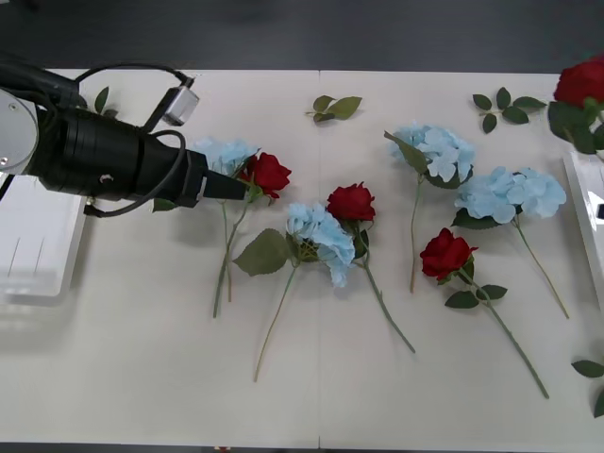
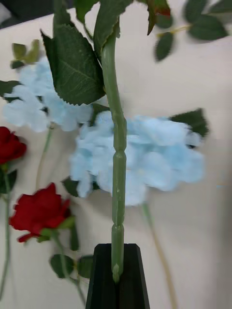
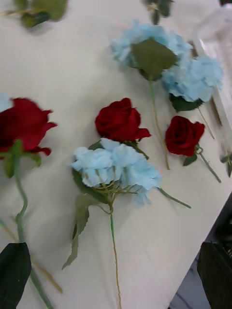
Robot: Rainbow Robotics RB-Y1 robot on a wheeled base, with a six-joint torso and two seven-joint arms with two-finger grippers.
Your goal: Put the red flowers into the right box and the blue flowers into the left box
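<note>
Red artificial roses (image 1: 351, 202) with long green stems and pale-blue fluffy hydrangeas (image 1: 321, 233) are scattered across the white counter (image 1: 142, 368). One rose stem (image 2: 118, 183) is clamped between the closed black fingers of the right gripper (image 2: 118, 275), its bloom (image 1: 582, 83) raised above the plain white tray (image 1: 587, 212) at the right edge. The left gripper (image 3: 116, 273) is held open just over a rose (image 1: 268, 174) and hydrangea (image 1: 223, 154). A ribbed white tray (image 1: 38, 250) is seen beneath the left arm.

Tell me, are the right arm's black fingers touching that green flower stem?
Touching. The right wrist view shows the right gripper with its black fingers shut on the stem of a red flower, the stem's end pinched between them.
</note>
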